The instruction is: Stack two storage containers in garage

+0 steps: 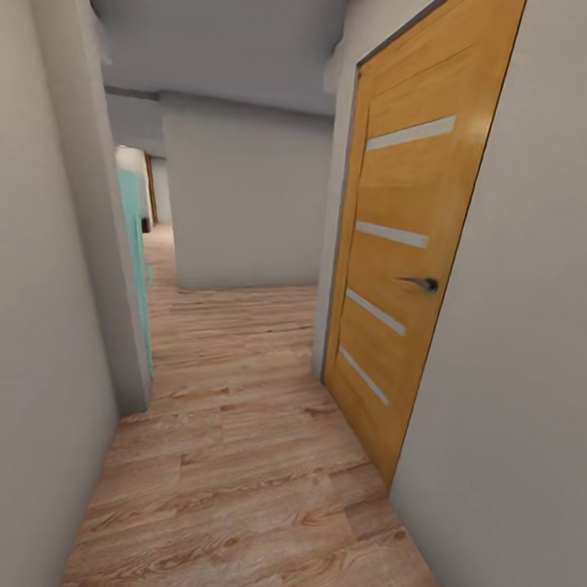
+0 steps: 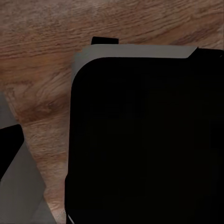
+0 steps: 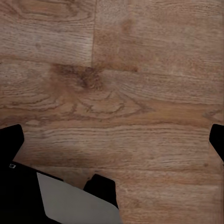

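Observation:
Neither storage container is in view; I am in a narrow hallway with a light wood-plank floor [image 1: 231,463]. In the right wrist view my right gripper [image 3: 112,140] hangs open over bare planks, its dark fingertips [image 3: 10,140] far apart at the frame's two sides and nothing between them. In the left wrist view my left gripper [image 2: 112,144] shows one dark fingertip [image 2: 9,144] at the same wide position. Its other finger is lost against the robot's black body [image 2: 144,140] below. It holds nothing.
An orange door with pale stripes [image 1: 405,179] and a handle [image 1: 424,284] stands shut on the right. A grey-white wall [image 1: 247,204] blocks the way ahead, with passage to its left. A wall corner [image 1: 111,300] and a teal panel [image 1: 137,258] narrow the left side.

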Tool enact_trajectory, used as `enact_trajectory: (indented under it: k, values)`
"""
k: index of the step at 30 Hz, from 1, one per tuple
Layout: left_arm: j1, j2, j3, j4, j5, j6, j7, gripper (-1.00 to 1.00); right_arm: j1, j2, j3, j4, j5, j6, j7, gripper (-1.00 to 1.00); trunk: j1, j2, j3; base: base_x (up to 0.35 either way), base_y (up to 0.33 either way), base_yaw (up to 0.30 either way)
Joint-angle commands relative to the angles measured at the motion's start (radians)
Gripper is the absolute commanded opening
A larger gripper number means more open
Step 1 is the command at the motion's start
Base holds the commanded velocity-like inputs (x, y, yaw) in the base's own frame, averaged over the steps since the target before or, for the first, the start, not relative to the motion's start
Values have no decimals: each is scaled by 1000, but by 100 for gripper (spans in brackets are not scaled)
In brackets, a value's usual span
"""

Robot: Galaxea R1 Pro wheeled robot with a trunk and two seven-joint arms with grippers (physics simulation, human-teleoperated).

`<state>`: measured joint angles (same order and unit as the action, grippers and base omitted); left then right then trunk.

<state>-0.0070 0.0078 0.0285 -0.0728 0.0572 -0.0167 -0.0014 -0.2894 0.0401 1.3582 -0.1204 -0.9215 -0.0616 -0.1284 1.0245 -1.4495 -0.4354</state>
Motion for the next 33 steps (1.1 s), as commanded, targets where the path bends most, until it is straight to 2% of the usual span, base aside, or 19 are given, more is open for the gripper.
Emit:
enact_trajectory:
  k: [1,14,33]
  values:
    - [-1,0,2,1,6,-2,0,100,0,0,9,-1,-10,-3,-4,100,1,0,-1,323,0,267]
    - [-1,0,2,1,6,-1,0,100,0,0,9,-1,-9,-3,-4,100,1,0,-6,323,0,256]
    - [-1,-1,2,1,7,-1,0,100,0,-3,3,1,-12,-2,-7,100,1,0,-7,323,0,17]
